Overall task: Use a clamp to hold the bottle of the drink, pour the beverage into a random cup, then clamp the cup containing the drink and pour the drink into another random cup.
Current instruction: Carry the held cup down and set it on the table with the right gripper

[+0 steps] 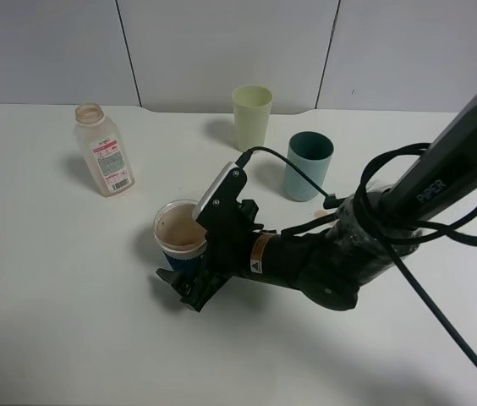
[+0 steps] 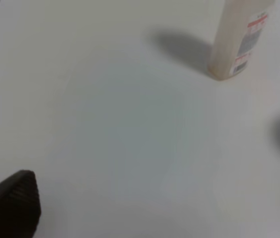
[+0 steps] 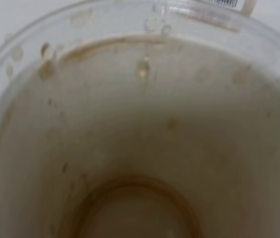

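while my right fingers (image 1: 189, 286) flank the blue-sleeved cup (image 1: 181, 234) mid-desk (image 1: 52, 296), whether they grip it i cannot tell; my left fingers (image 2: 11, 203) are released, the bottle (image 1: 103, 150) near the desk's far left edge.

The clear, blue-sleeved cup (image 1: 178, 233) stands upright, brown-stained inside, well apart from the capless bottle (image 1: 103, 151).

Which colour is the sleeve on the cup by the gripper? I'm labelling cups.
Blue, with a white band on the cup; clearest in the exterior high view.
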You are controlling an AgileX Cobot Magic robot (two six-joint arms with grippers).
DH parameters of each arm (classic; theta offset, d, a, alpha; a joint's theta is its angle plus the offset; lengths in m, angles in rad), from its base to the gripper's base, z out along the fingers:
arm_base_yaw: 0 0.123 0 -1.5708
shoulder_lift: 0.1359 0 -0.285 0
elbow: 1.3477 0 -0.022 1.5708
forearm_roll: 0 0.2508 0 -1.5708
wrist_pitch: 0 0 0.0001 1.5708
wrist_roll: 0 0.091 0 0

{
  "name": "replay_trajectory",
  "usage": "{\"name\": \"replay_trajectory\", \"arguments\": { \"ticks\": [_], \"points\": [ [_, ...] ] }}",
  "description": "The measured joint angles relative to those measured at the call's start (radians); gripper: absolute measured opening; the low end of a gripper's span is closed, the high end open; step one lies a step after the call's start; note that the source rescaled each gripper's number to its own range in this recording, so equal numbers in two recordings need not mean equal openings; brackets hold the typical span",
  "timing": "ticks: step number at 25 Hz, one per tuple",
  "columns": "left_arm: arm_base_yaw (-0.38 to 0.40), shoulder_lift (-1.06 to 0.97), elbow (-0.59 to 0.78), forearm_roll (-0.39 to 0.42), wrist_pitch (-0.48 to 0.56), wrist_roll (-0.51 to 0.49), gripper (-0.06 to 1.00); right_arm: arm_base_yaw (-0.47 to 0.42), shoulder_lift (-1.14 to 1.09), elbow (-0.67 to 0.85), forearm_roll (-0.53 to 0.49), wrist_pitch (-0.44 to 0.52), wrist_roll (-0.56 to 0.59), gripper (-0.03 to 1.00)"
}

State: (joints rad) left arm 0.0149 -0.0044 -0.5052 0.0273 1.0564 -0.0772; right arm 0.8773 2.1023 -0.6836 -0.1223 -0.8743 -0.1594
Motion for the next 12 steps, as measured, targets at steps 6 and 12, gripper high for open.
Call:
{"name": "replay_trajectory", "arguments": {
  "ticks": [6, 12],
  "points": [
    [0.0, 0.0, 0.0, 0.0, 0.0, 0.0, 1.0, 0.0, -0.183, 0.003, 0.018, 0.177, 0.005, 1.0],
    [0.0, 0.0, 0.0, 0.0, 0.0, 0.0, 1.0, 0.0, -0.414, 0.004, 0.072, 0.399, 0.008, 1.0]
  ]
}}
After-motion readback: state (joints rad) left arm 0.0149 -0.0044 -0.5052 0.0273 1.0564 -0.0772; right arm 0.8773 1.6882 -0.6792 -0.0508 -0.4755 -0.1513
